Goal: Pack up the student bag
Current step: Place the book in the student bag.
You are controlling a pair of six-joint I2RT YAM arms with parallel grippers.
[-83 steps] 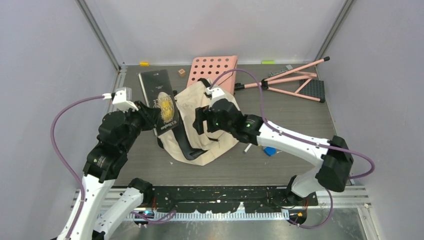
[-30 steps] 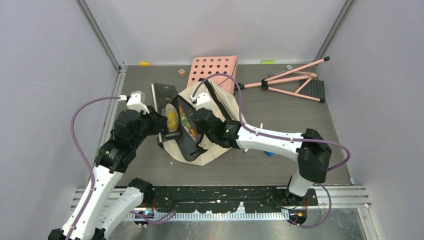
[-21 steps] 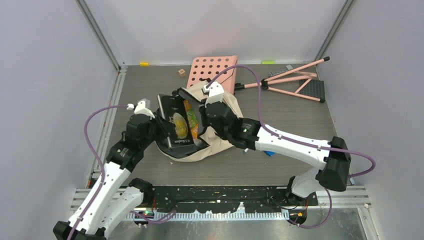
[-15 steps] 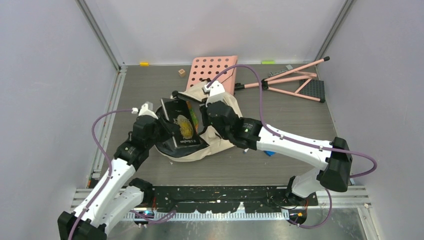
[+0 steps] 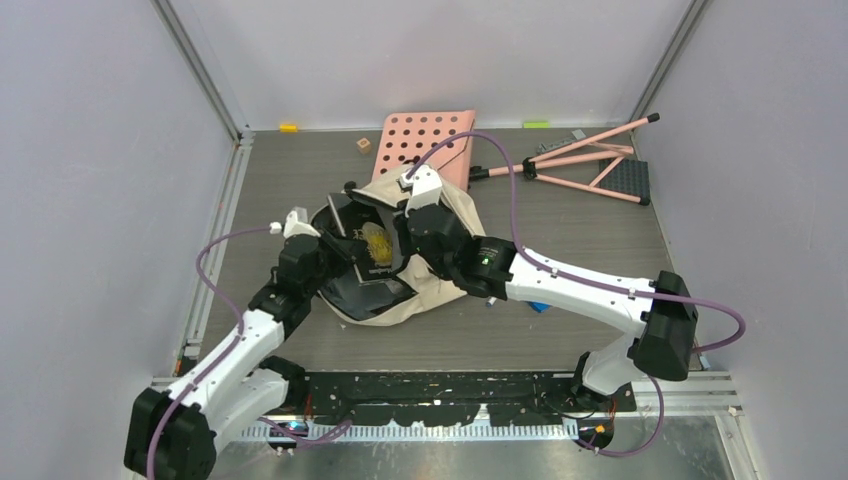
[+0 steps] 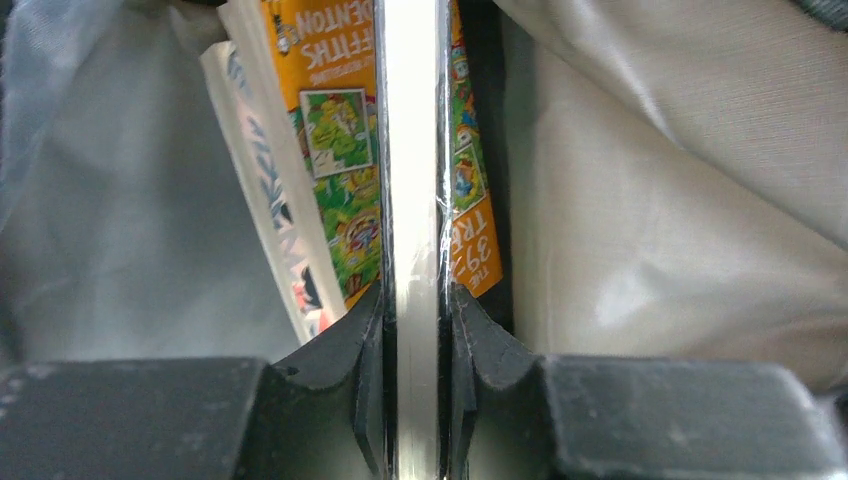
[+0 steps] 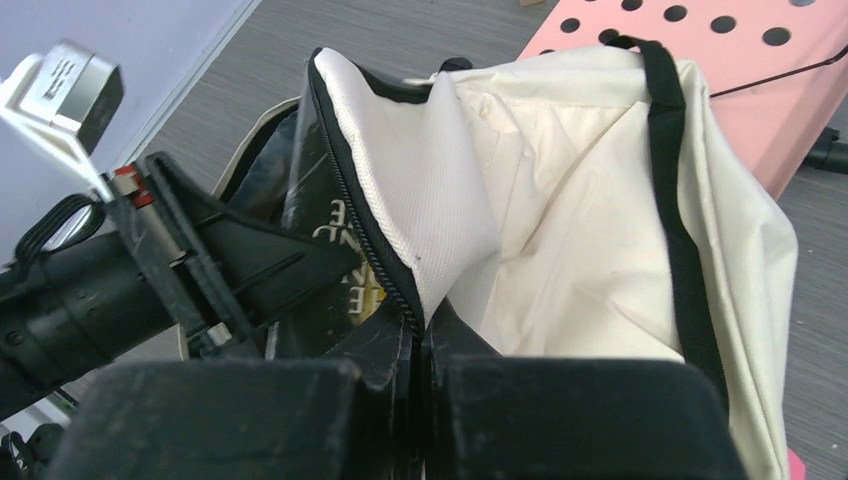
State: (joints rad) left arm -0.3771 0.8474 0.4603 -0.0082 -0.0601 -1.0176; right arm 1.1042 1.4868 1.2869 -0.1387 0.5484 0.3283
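Bag point(image 7: 560, 230) rim between right gripper point(image 7: 420, 330) fingers, book point(image 6: 412, 150) in left gripper point(image 6: 412, 300)

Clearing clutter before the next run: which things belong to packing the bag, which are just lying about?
Job: bag, black book in left tool, orange book inside, right tool gripping bag's rim.
Lying about: pink board, pink stand, wooden cube, yellow piece, green piece.

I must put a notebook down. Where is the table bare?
Table is bare back left, between the student bag and left wall, and between the pink stand and right arm. Left gripper and right gripper crowd the bag's mouth.
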